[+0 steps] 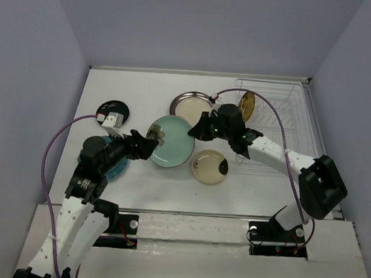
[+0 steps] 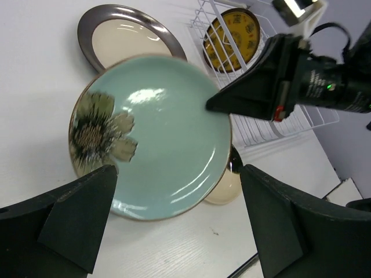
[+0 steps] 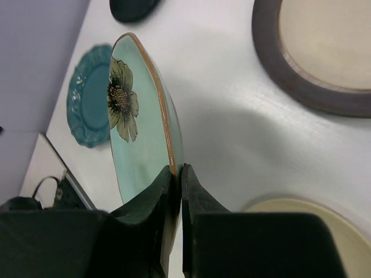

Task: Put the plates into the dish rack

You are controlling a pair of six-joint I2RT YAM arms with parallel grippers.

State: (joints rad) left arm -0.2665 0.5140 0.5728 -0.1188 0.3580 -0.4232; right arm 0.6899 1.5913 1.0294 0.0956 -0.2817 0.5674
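Pale teal flowered plate (image 1: 171, 141) is held above the white counter (image 1: 245, 193), to the left of the dish rack (image 1: 281, 119) and apart from it. The right claw (image 3: 177, 174) is closed on the rim of this plate, on the side that faces the rack, with one finger above the rim and one below. In the right wrist view a shadow lies on the counter under the plate, and the whole plate is off the counter. The left claw (image 1: 152, 140) is at the plate's edge far from the rack. Its jaws stand wide apart and hold nothing.

One small amber patterned plate (image 1: 247, 105) already stands upright in the rack, at its far left corner. The silver-rimmed cream plate (image 1: 191, 104) lies flat just left of the rack's far part. The tan plate with a dark spot (image 1: 209, 167) lies flat near the rack's near left corner. The small black plate (image 1: 109, 106) is well to the left of the rack. The dark teal scalloped plate (image 1: 116, 166) is also well to the left of the rack, partly hidden under the left arm.
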